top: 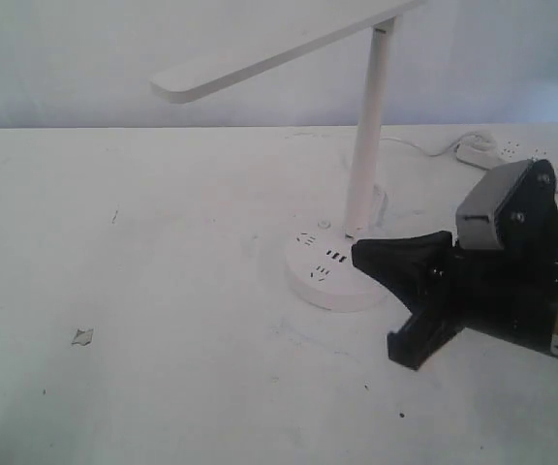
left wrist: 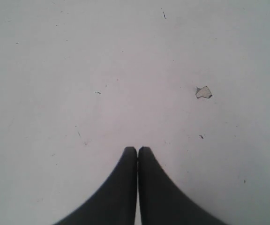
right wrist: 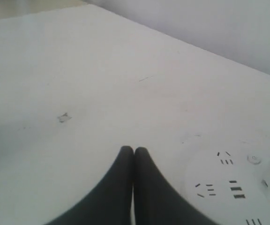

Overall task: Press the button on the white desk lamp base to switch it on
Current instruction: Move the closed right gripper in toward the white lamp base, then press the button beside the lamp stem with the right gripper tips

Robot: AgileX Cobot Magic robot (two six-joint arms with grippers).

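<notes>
Base [top: 320, 279]: round, on worktop [top: 163, 339], just beside right pincer [right wrist: 134, 151], tips pressed together; button [top: 325, 225] near pole [top: 366, 145].

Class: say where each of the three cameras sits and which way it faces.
Exterior: off the arms, facing the white bar-headed desk lamp and its round white base; black right hand shows.
Left wrist: behind the shut left hand, facing scuffed white tabletop.
Right wrist: behind the shut right hand, facing the base.
Exterior and right wrist share the base.
</notes>
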